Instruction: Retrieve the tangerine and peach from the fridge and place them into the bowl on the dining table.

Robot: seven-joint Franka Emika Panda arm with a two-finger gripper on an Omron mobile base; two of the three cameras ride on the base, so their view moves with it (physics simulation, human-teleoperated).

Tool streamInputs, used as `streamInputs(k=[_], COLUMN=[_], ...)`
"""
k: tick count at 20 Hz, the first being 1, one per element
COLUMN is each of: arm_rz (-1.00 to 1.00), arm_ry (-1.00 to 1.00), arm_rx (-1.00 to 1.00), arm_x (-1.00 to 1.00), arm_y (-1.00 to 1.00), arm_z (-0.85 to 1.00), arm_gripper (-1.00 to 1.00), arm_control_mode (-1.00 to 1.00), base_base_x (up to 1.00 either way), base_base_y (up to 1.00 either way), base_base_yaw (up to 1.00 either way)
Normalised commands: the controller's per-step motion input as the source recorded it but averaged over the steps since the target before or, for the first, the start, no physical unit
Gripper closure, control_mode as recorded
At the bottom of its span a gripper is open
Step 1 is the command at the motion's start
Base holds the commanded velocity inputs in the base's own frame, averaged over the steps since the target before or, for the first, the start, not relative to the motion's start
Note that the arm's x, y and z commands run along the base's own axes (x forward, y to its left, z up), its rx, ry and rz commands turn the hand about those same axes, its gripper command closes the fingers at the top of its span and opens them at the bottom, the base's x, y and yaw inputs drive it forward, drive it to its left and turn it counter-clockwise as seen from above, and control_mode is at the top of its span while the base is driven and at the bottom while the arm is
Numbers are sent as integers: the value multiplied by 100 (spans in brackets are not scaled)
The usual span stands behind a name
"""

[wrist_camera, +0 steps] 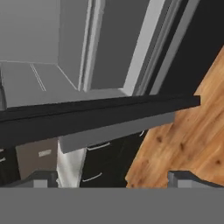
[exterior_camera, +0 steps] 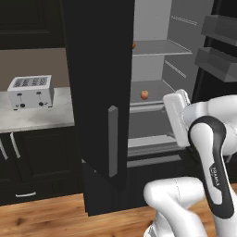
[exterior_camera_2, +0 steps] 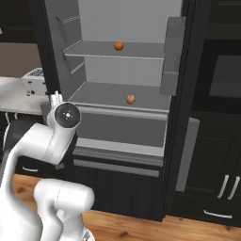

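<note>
White arm folded at the elbow, claw [wrist_camera: 112,177] empty, its 2 fingers wide apart.

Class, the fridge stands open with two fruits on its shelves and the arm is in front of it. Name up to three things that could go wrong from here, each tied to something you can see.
1. The tangerine is round and sits midway back on the upper shelf; a nudge could roll it off.
2. The peach looks similar in color, so the fruits could be confused.
3. The open tool works close to the fridge door edge, so a wide swing could strike it.
</note>
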Motion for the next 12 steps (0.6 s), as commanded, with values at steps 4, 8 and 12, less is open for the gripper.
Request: streamInputs(k=[4, 8, 12], arm_rz=[-1, -4, -1], arm_ry=[12, -3, -15], arm_rx=[35, 8, 0], arm_x=[36, 36, 41], arm_y=[0, 4, 20], arm_z=[-15, -18, -33], arm_gripper=[-100, -100, -100], arm_control_mode=[-100, -100, -100], base_base_x=[0, 0, 0], base_base_y=[0, 0, 0], base_base_yaw=[0, 0, 0])
